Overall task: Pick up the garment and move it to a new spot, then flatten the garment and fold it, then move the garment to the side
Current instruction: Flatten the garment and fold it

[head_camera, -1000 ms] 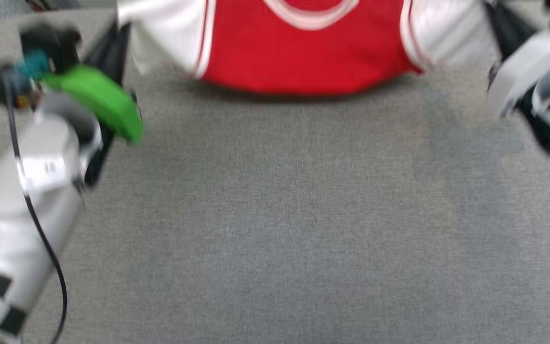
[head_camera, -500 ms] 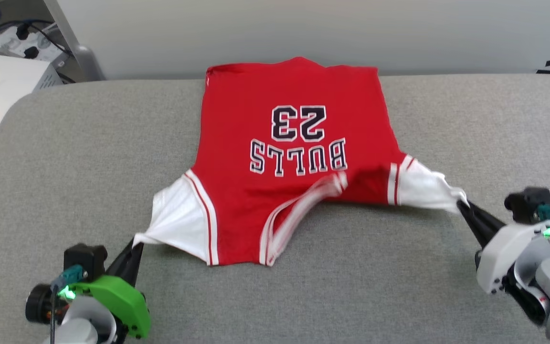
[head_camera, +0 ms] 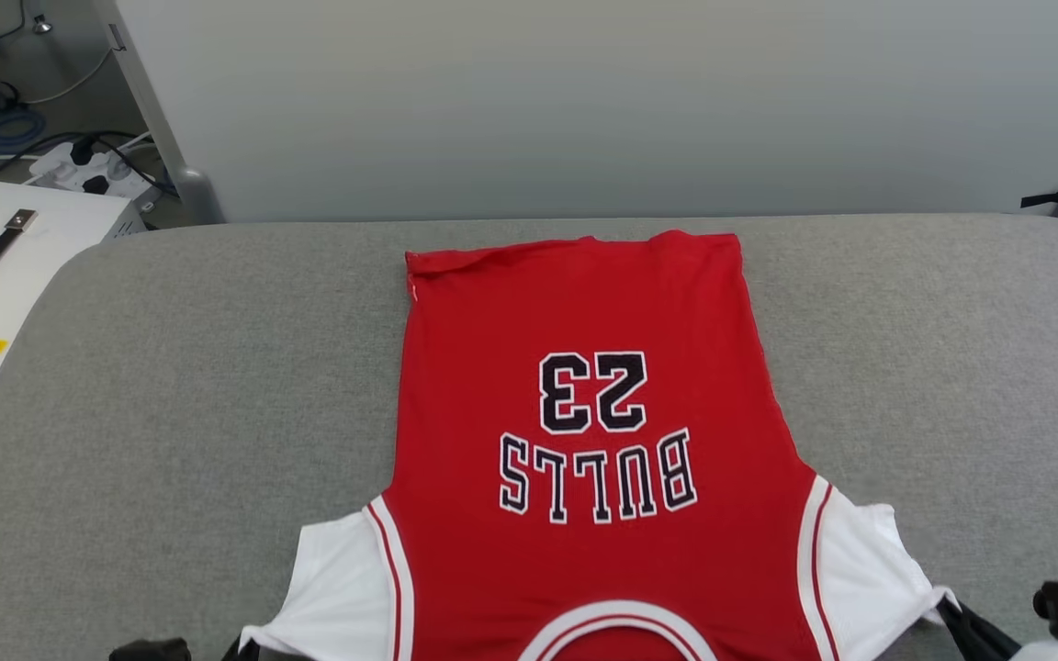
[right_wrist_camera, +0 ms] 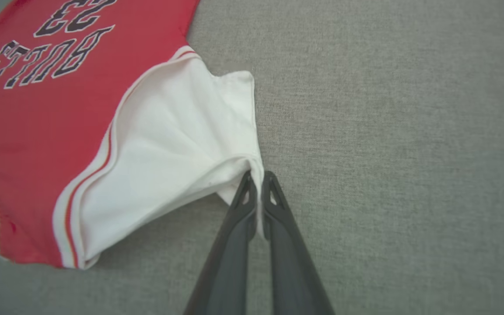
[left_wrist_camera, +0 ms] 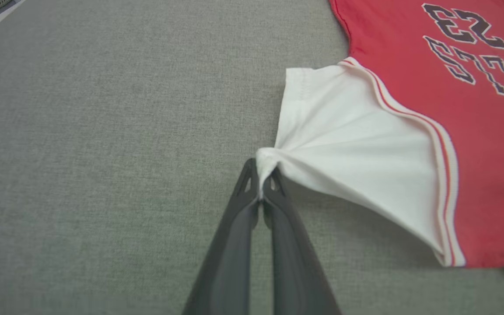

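From the head view, the garment [head_camera: 584,386] lies spread flat, chest side up, on the gray padded surface [head_camera: 171,386]. Its hem is at the far side near the pale wall [head_camera: 584,101] and its collar is at the bottom edge, so the black numerals and lettering read upside down. Both white sleeves are drawn out toward the lower corners, and the dark fingers of the right gripper [head_camera: 950,610] meet the tip of the sleeve on that side. Beyond the surface's left edge sits a white case [head_camera: 24,266] with a strap handle, and a power strip [head_camera: 88,170] lies on the floor behind it. In the left wrist view, the left gripper [left_wrist_camera: 260,177] has its two fingers pressed together on a bunched corner of the white sleeve. The fabric fans out taut from that pinch toward the red-and-white trim, and the sleeve's near edge is lifted slightly off the surface. In the right wrist view, the right gripper is likewise clamped tight on the lower corner of the other sleeve, with a thin fold of white cloth caught between its fingertips. The red body lies to the left in that view.
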